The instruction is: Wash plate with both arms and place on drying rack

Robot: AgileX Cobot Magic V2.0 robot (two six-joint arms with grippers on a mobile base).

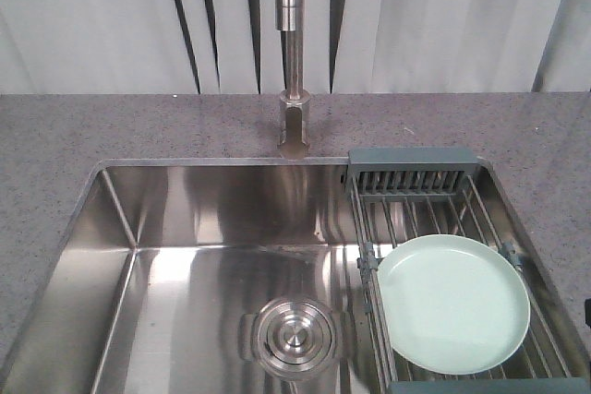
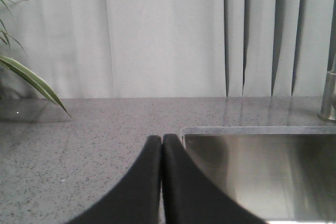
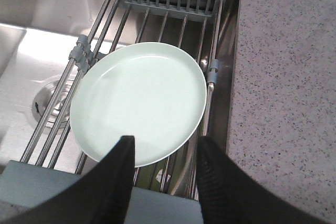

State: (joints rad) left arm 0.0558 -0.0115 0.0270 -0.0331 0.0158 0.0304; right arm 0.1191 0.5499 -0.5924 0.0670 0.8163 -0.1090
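Observation:
The pale mint-green plate [image 1: 454, 303] lies flat on the wire drying rack [image 1: 412, 209] across the right side of the sink. In the right wrist view the plate [image 3: 139, 100] fills the middle, resting on the rack rods [image 3: 173, 24]. My right gripper [image 3: 165, 142] hangs open above the plate's near rim, its left finger over the rim and its right finger over the rack's right edge, with nothing held. My left gripper [image 2: 161, 139] is shut and empty above the counter at the sink's left corner. Only a small dark bit of my right gripper shows in the front view, at the right edge.
A steel sink basin [image 1: 185, 265] with a round drain [image 1: 293, 336] lies left of the rack. A steel tap [image 1: 294, 53] stands behind it. Grey speckled counter [image 1: 55, 163] surrounds the sink. A plant's leaves [image 2: 29, 80] reach in at the left.

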